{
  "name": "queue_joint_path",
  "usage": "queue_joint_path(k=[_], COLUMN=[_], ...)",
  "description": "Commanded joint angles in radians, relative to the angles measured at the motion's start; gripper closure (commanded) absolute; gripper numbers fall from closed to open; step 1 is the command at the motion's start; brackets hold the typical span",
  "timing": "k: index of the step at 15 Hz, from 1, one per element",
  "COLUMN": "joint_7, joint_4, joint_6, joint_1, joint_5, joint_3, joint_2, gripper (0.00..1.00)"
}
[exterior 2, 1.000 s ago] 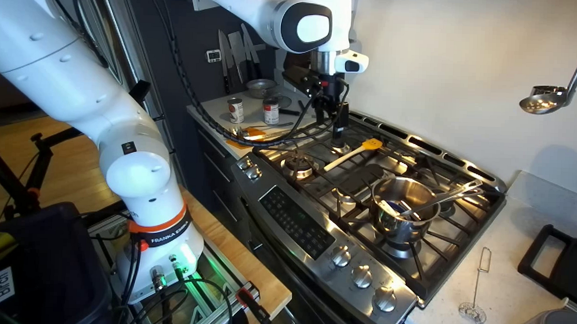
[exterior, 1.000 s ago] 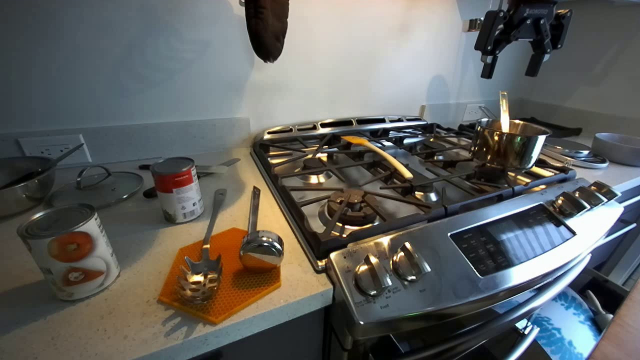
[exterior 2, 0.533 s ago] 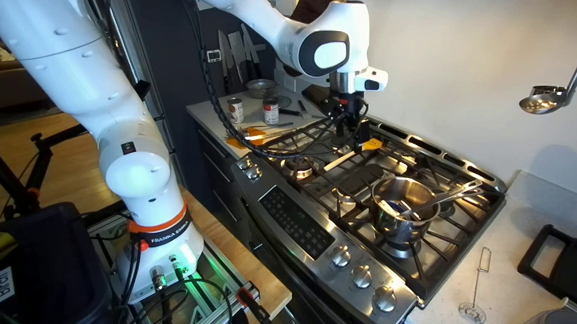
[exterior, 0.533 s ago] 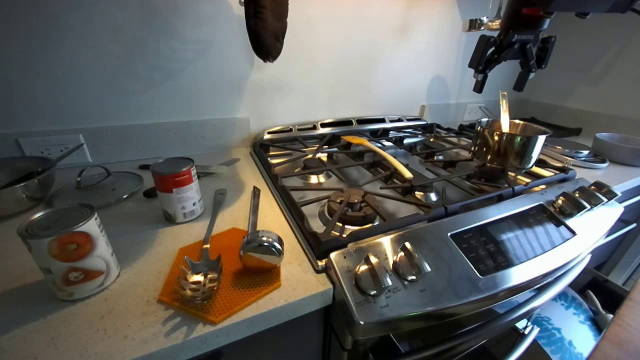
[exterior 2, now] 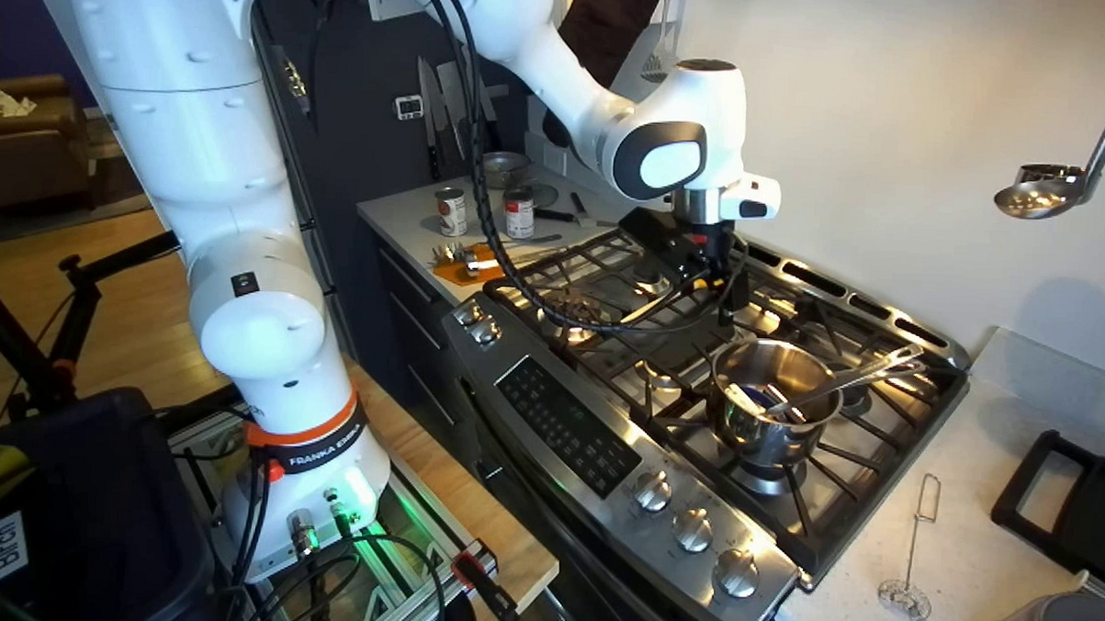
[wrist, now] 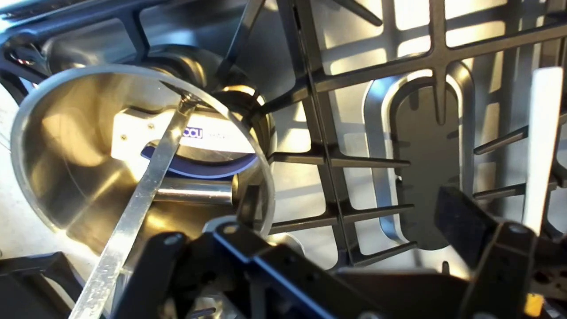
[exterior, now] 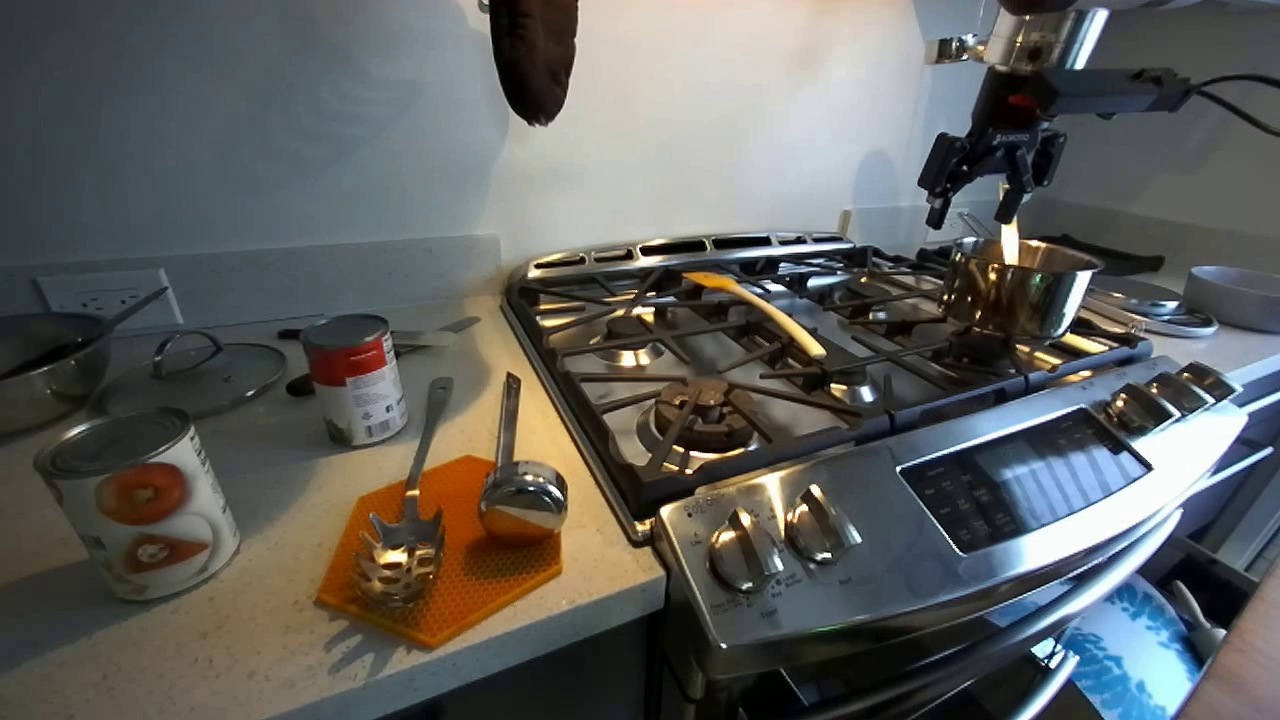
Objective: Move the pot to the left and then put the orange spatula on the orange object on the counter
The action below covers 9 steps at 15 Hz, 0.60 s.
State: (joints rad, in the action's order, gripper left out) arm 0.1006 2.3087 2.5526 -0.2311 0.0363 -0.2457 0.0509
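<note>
wrist view: angular black hand (wrist: 351, 204), jaws apart, near a round, shiny steel pot (wrist: 66, 150)

wrist view close above pot (wrist: 57, 137), exterior views sharing stove (exterior: 860, 475)

Left desk (exterior: 285, 495): trivet (exterior: 463, 578) by the front right corner. On it, pasta server (exterior: 407, 540) to the left, measuring cup (exterior: 522, 495) to the right; both handles point toward the back edge. Front tin can (exterior: 145, 510) left of trivet; rear tin can (exterior: 358, 385) behind trivet; pan lid (exterior: 215, 378) near back edge, left of rear tin can.

Gas range (exterior: 875, 505) just beside the right edge. On it, spatula (exterior: 770, 315), blade toward the back, handle toward the front. Saucepan (exterior: 1010, 300) toward range's front right corner, well apart from spatula; centre burner (wrist: 427, 168) between them. Utensil (wrist: 133, 210) leans inside saucepan, handle out over the rim. Pincer (exterior: 972, 217) above the range, in the air.

Right desk (exterior 2: 970, 472), beyond range: whisk (exterior 2: 913, 553) near left edge.
</note>
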Motion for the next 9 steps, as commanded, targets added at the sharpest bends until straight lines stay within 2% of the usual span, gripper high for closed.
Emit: queue_joint_path(k=[1, 8, 9], joint_7=[0.103, 0.201, 0.213], joint_4=[-0.067, -0.158, -0.170], joint_6=[0.040, 0.036, 0.033], joint_1=[-0.029, -0.095, -0.103], joint_5=[-0.089, -0.188, -0.199], joint_3=[0.002, 0.029, 0.035], joint_2=[0.109, 0.224, 0.238], gripper=[0.00, 0.00, 0.13])
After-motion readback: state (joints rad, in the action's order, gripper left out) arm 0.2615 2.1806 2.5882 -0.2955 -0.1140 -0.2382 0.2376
